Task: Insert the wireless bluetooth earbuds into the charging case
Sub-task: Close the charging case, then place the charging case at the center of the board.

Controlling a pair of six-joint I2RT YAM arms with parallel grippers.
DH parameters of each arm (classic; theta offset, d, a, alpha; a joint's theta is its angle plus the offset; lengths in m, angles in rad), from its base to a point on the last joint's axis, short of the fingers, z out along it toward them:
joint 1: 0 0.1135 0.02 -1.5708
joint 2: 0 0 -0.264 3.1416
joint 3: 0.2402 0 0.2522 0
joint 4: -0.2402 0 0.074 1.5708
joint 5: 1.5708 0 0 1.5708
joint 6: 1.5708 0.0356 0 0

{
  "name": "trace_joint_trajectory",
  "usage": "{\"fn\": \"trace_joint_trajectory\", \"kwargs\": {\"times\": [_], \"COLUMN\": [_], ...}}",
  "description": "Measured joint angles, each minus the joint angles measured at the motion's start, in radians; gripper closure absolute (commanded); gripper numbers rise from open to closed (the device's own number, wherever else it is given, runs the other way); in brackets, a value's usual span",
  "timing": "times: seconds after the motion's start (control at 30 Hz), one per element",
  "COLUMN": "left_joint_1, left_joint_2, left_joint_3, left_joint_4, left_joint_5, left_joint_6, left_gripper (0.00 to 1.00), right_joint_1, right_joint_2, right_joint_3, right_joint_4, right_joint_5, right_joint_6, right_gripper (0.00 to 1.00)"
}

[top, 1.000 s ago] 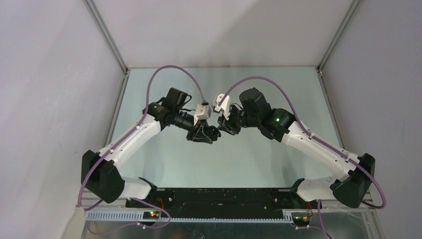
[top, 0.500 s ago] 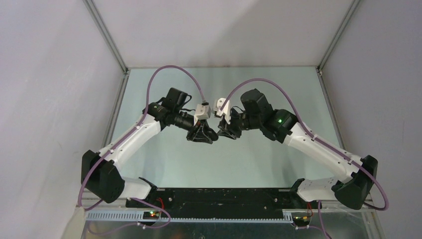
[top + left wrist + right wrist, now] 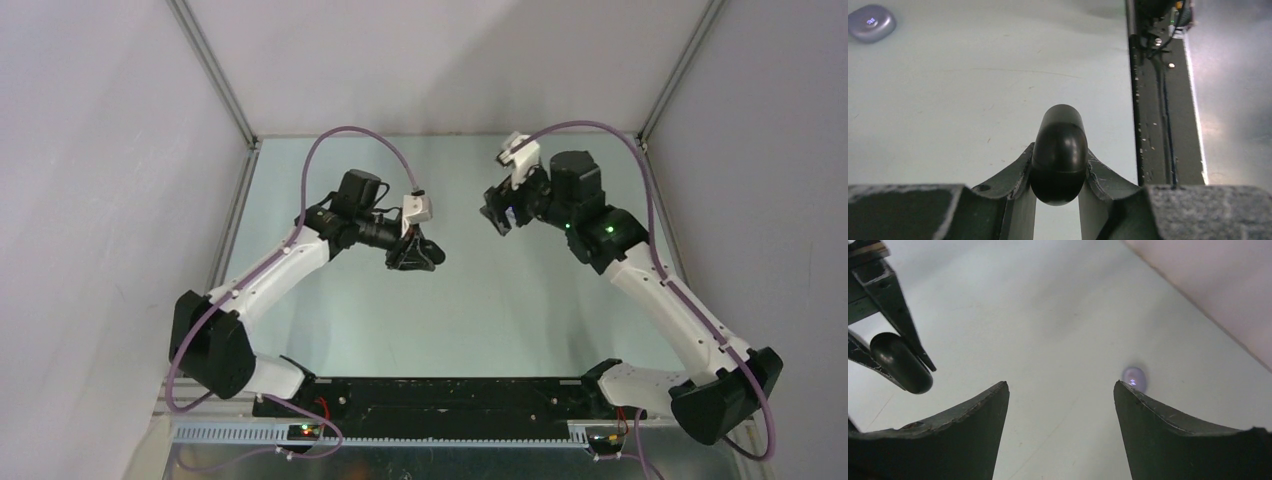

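Left wrist: left tool pinches the black case — right tool stands spread.

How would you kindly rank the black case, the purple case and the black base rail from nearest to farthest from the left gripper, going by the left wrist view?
1. Black case: centre, clamped in the jaws of the left gripper.
2. Black base rail: along the right side.
3. Purple case: far upper-left corner of the view.
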Motion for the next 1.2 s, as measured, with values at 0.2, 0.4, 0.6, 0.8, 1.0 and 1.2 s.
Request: {"fn": "trace_joint_trajectory", "kwargs": {"times": [0.2, 0.4, 0.6, 0.8, 1.0, 1.2], "left_joint_1": [0.003, 0.015, 0.041, 0.057, 0.014, -0.053], "left_joint_2": [0.084, 0.258, 0.379, 0.478, 0.575, 0.624], "left_joint_3": [0.001, 0.06, 0.146, 0.21, 0.228, 0.237], "left_joint_4": [0.105, 0.125, 0.114, 0.13, 0.172, 0.277], "left_joint_5": [-0.129, -0.186, -0.196, -0.175, -0.147, -0.12], "left_joint_6": [-0.13, -0.231, -0.266, -0.319, -0.399, -0.52], "left_gripper": [0.99, 0.99, 0.98, 0.96, 0.96, 0.96], "right_joint_1": [-0.12, -0.161, -0.195, -0.22, -0.22, -0.22], "right_joint_2": [-0.038, -0.038, -0.039, -0.039, -0.039, -0.039], "right_joint_3": [-0.017, -0.018, -0.034, -0.04, -0.041, -0.05], "right_joint_4": [0.035, 0.038, 0.042, 0.048, 0.055, 0.061], "right_joint_5": [0.013, -0.013, -0.041, -0.05, -0.05, -0.039], "right_joint_6": [0.079, 0.113, 0.134, 0.142, 0.141, 0.141], "right_gripper": [0.18, 0.18, 0.18, 0.18, 0.18, 0.18]}}
